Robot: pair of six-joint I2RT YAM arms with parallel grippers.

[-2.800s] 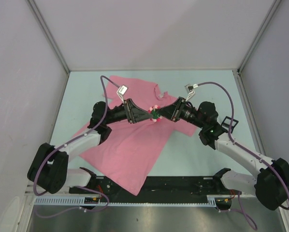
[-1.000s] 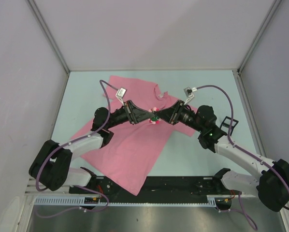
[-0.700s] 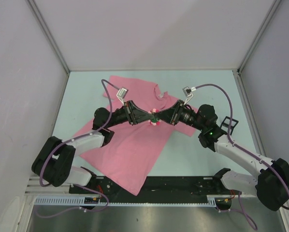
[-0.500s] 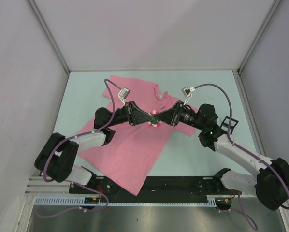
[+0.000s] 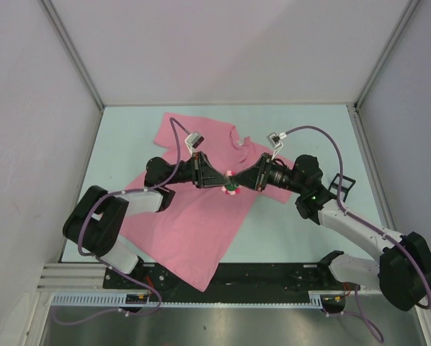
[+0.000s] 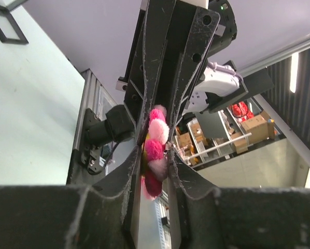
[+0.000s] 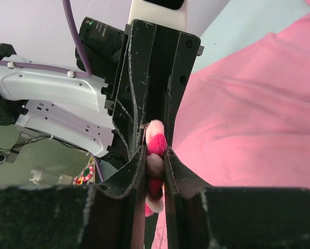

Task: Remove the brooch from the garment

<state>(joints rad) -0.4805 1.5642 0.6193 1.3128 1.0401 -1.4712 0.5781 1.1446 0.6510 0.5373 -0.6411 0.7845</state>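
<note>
At the bottom of the top view we see the black base plate [image 5: 273,277] along the near table edge, and the garment's [image 5: 194,231] lowest corner lies over it. From there the garment spreads slantwise up to its collar [image 5: 235,137] in the upper middle. Bare table [image 5: 295,223] shows as a broad patch right of the cloth's edge, and as a narrower strip on the left, beside the side wall [image 5: 35,144].

In mid frame the two arms meet tip to tip. The left gripper [image 5: 221,179] and the right gripper [image 5: 240,180] both pinch the brooch [image 5: 231,189], which sits between them over the garment, roughly at its middle. In the left wrist view our own fingers [image 6: 126,176] squeeze the pink petals from both sides, with the other pair closed on them just above; the right wrist view shows the same hold. We cannot tell whether the pin is in the cloth.

Beyond the collar a band of table runs to the far wall [image 5: 230,50]
</note>
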